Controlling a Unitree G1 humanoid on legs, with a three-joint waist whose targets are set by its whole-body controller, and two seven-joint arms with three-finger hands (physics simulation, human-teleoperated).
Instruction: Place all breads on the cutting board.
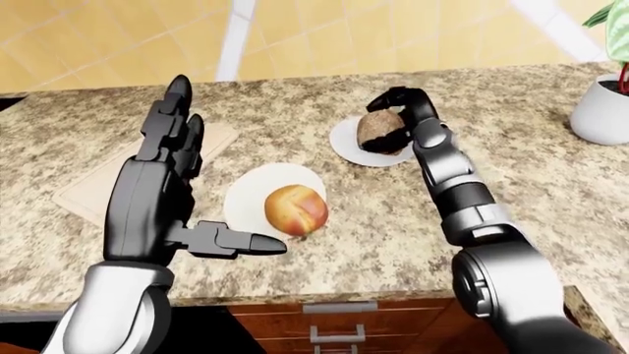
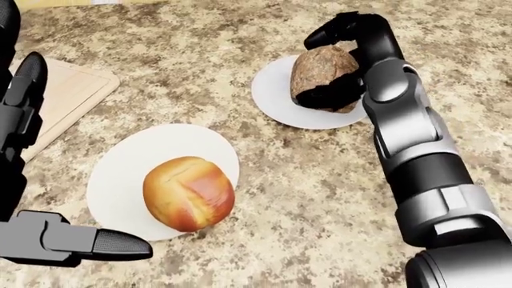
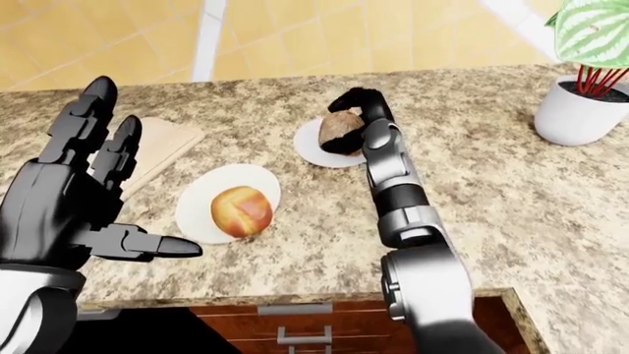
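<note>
A dark brown bread (image 2: 320, 69) sits on a small white plate (image 2: 272, 99) near the top of the head view. My right hand (image 2: 314, 67) curls over it, fingers across its top and thumb on its lower side, shut on it. A golden bun (image 2: 188, 192) lies on a second white plate (image 2: 124, 165), lower and to the left. The pale wooden cutting board (image 2: 68, 96) lies at the left, with nothing on its visible part. My left hand (image 1: 224, 168) is open, fingers up and thumb out, held above the counter just left of the bun.
The speckled granite counter (image 1: 531, 169) carries everything. A white pot with a green plant (image 3: 580, 110) stands at the far right. The counter's near edge and a wooden drawer with a metal handle (image 1: 339, 306) are at the bottom. A tiled wall rises beyond the counter.
</note>
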